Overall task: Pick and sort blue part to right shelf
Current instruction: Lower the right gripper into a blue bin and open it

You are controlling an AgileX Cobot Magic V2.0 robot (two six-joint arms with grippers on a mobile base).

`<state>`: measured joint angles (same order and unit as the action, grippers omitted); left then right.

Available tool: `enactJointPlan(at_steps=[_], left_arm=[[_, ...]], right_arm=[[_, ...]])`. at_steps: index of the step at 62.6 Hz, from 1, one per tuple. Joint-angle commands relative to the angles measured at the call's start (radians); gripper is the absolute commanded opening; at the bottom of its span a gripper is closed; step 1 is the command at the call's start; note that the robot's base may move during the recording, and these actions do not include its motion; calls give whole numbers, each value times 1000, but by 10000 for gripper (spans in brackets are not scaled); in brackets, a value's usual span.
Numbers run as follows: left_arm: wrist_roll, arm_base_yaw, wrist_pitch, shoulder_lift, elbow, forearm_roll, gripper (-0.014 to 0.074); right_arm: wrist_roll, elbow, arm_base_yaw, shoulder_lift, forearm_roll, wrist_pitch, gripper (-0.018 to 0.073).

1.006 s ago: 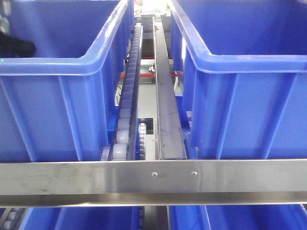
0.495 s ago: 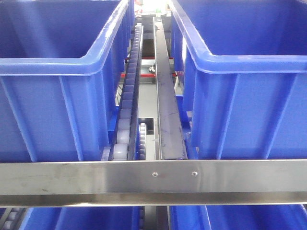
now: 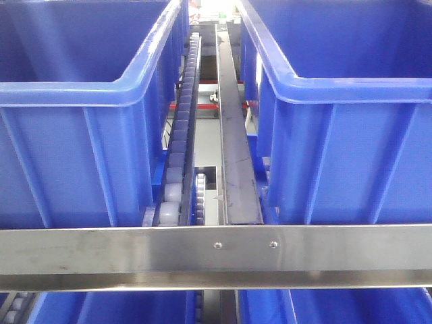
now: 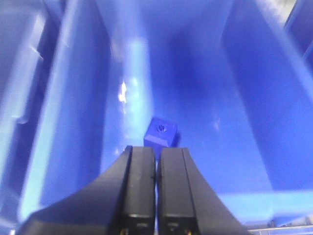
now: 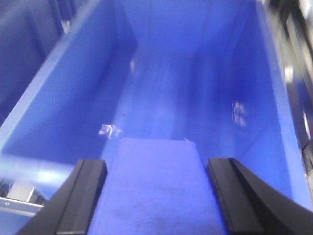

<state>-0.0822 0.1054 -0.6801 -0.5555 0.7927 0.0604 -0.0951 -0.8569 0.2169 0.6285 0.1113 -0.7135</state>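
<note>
Inside a blue bin (image 4: pixel 73 122), the blue part (image 4: pixel 161 133) lies just beyond the closed left fingers (image 4: pixel 139 181).

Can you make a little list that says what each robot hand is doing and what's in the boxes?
left gripper: shut, empty, above a bin
small blue cube: on that bin's floor, just past the fingertips
right gripper: open, a blue part between its fingers, over another bin
front view: two bins behind a steel rail, no arms seen
</note>
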Motion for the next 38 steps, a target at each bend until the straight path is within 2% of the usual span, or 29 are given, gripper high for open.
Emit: enactJointPlan(at_steps=[1, 7, 14, 38], left_arm=[[2, 1, 82, 44, -5, 3, 123], [2, 1, 85, 80, -30, 3, 123], [2, 9, 87, 97, -45, 3, 123], [2, 29, 91, 102, -63, -14, 123]], right_arm=[[4, -166, 0, 166, 3, -10, 290], [4, -300, -1, 337, -23, -125, 290], [4, -414, -1, 531, -37, -189, 290], [5, -610, -1, 1104, -35, -171, 290]])
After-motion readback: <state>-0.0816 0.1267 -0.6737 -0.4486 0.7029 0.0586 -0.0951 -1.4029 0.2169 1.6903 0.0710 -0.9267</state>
